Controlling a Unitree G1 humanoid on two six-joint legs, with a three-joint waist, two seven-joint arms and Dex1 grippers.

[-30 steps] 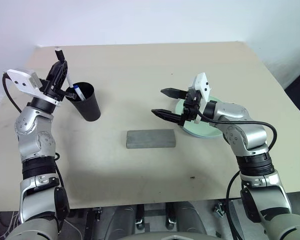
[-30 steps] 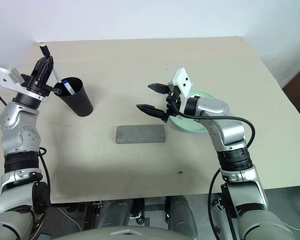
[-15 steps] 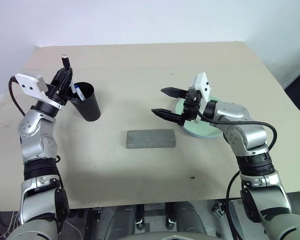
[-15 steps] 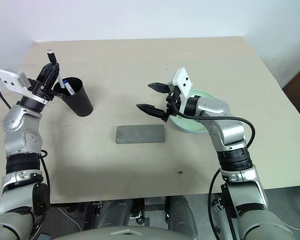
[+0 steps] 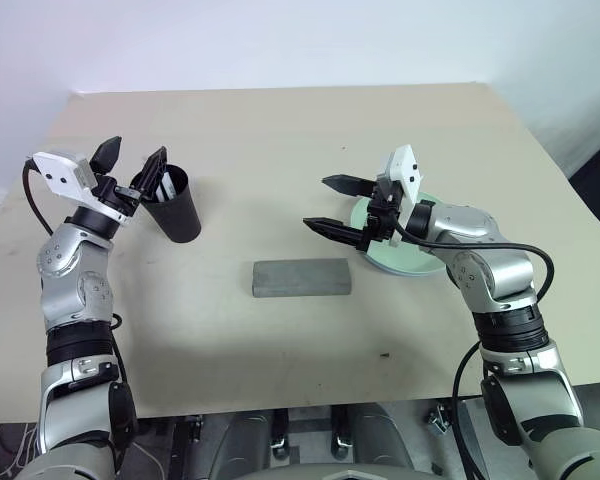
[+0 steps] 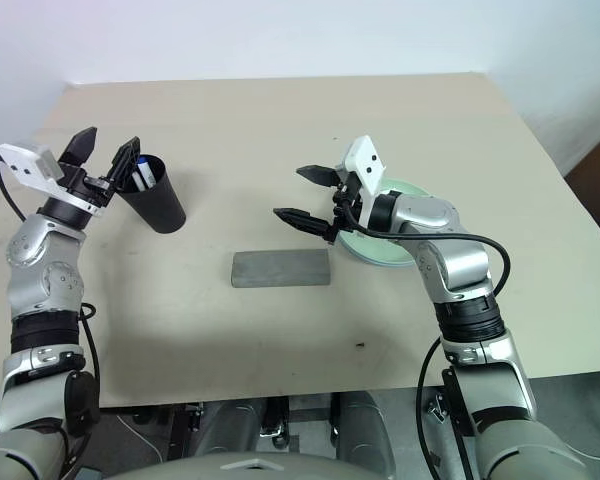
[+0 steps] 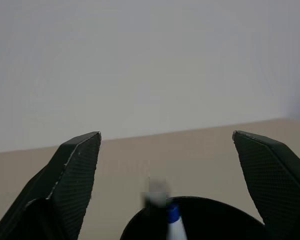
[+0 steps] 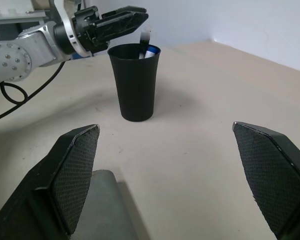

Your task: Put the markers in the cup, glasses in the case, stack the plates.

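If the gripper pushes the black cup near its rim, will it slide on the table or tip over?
The cup looks more apt to tip than slide: it is tall, and its base is narrower than its rim. It appears to be thin plastic, so probably light. The markers standing inside reach its rim and may raise its balance point slightly.

Beige table (image 5: 280, 130) against plain white wall (image 5: 280, 40), even light.
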